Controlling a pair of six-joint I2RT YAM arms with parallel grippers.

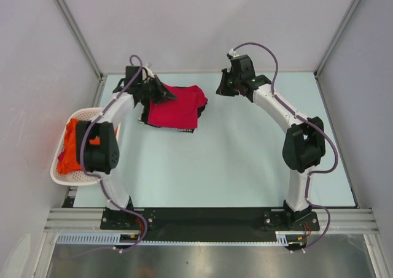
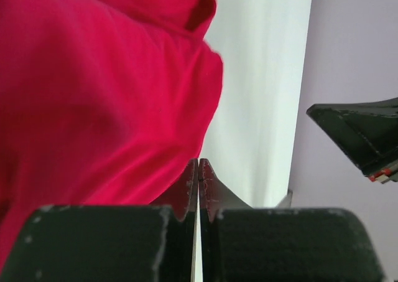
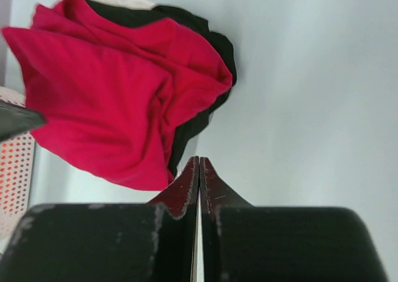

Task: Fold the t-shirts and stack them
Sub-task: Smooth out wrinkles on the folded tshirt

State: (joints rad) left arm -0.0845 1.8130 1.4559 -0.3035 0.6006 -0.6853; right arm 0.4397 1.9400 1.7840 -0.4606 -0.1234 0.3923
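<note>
Waiting: orange shirt (image 1: 72, 144) is kept in basket (image 1: 58, 178) at the tabletop's left edge.
Left gripper (image 2: 198, 165): nearer, clenched on nothing.
Right gripper (image 3: 198, 164): clenched on nothing.

table (image 1: 245, 161) bears t-shirt stack (image 1: 175, 109), white undermost

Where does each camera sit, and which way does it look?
Top: above, behind the arms, looking down on table, left arm, right arm, red t-shirt, basket.
Left wrist: on the left arm, past its shut jaws, red t-shirt close up.
Right wrist: on the right arm, past its shut jaws, the same t-shirt.
Shared: the red t-shirt.
</note>
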